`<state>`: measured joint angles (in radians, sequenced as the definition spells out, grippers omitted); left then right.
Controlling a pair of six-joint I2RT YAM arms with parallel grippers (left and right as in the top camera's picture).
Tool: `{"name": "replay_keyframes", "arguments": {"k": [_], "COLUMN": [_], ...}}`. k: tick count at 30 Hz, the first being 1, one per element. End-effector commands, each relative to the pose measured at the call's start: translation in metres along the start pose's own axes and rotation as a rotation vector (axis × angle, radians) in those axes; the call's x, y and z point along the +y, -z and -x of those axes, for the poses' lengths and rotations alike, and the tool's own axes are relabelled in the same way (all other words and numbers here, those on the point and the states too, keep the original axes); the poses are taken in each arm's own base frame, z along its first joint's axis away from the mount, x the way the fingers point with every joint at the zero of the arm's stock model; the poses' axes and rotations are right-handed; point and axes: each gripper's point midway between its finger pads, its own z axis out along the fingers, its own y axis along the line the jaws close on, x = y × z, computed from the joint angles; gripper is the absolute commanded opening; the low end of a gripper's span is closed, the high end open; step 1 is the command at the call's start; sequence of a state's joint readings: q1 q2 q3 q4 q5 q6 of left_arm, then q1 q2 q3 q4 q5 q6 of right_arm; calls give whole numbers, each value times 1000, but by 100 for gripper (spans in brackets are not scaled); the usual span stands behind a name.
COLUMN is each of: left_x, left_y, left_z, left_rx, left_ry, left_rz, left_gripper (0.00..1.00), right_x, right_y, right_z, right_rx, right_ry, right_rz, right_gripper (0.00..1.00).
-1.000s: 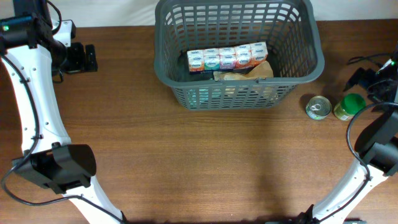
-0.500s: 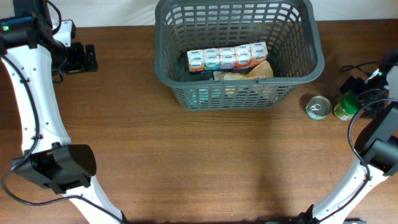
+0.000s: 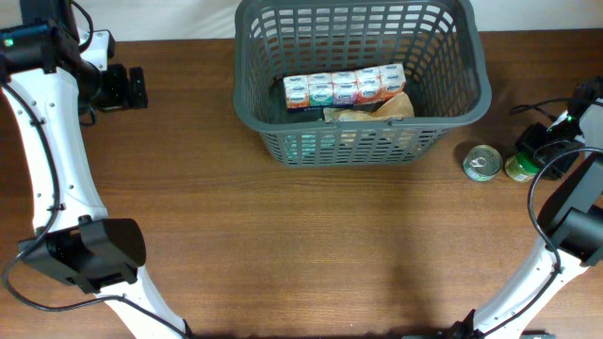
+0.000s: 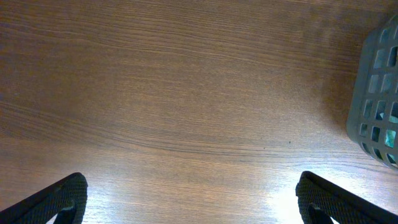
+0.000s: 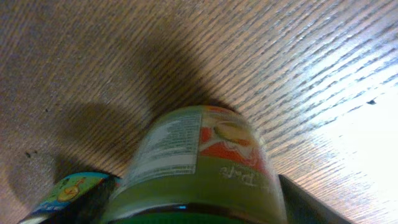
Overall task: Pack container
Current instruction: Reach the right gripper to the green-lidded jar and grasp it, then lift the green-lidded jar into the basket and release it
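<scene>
The container, a large dark grey lattice basket [image 3: 363, 141], stands at the back middle and holds a row of small cartons [image 3: 344, 88] and a brown packet [image 3: 377, 108]. Its corner shows in the left wrist view [image 4: 376, 99]. A green-lidded jar [image 3: 516, 169] stands right of a tin can [image 3: 482, 162]. My right gripper [image 3: 541, 151] is down over the jar, with a finger close on each side of it. In the right wrist view the jar [image 5: 199, 162] fills the space between the fingers [image 5: 199, 214]. My left gripper [image 3: 130, 88] is open and empty at the far left, also in its wrist view [image 4: 193, 199].
The tin can's blue label [image 5: 65, 190] shows just left of the jar, close to my right gripper's left finger. Black cables [image 3: 542, 99] lie at the right edge. Bare wooden table [image 3: 301, 245] lies in front of the basket and under the left gripper.
My right gripper has moved left and down from the table's right edge onto the green-lidded jar, now covering most of its lid. The left arm has not moved.
</scene>
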<state>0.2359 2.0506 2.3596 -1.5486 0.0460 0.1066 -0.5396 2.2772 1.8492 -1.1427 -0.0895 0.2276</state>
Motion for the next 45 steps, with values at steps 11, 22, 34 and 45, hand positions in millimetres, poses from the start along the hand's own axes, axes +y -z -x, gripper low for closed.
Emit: {"name": "replay_keyframes", "arguments": {"k": [11,22,34,45], "left_x": [-1,-1,-1,-1], "left_y": [0,0,0,0], "left_z": [-1,-1,-1,-1], "left_rx": [2,2,2,2], "left_ry": [18,18,18,18], "left_rz": [-11,-11,-11,-11], "left_gripper": [99,99,99,99], "right_x": [24,75,228,290], "right_y": [45,357,397,153], "right_z": [-2,-52,-185,-121], "right_rx": [-45,-711,-825,-325], "right_ry": [23,200,766,792], "right_rz": [104,330,481,158], "right_gripper": [34,33,32,29]}}
